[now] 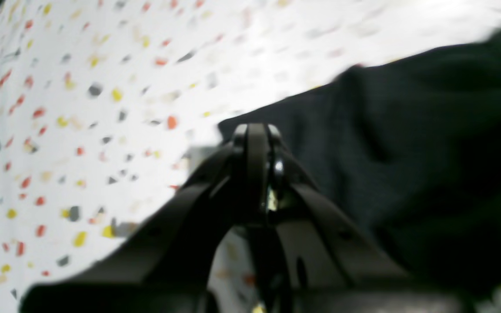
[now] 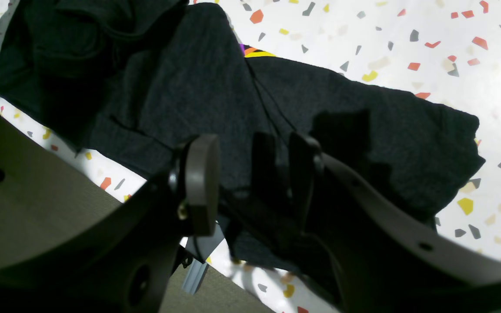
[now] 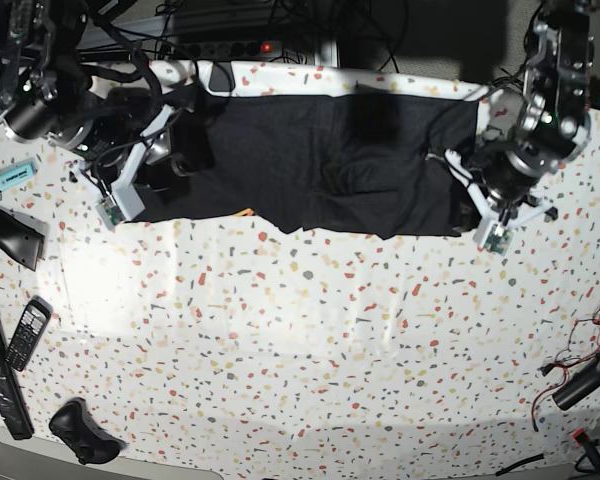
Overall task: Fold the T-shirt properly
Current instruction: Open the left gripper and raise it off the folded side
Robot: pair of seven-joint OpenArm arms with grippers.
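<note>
One T-shirt (image 3: 320,175) lies stretched as a long black band across the far side of the table (image 3: 310,340), its far edge running close along the table's back rim. Two arms flank it, one at each end. The left end effector (image 1: 257,130) shows its fingers pressed together right at the fabric's edge; the wrist view is blurred, so whether cloth is actually caught between them is hard to say. The right end effector (image 2: 250,174) stands half open, one pad (image 2: 202,182) out over the table's edge, the other finger down on dark cloth, nothing gripped that I can see. A sliver of yellow and orange print (image 2: 257,52) peeks from under a fold. The near half of the speckled white cover is broad open room. At the table's edge on the right arm's side: one turquoise marker (image 3: 12,177), one phone (image 3: 26,332), one dark controller-like lump (image 3: 80,432). Cables (image 3: 270,25) tangle behind the back rim.
</note>
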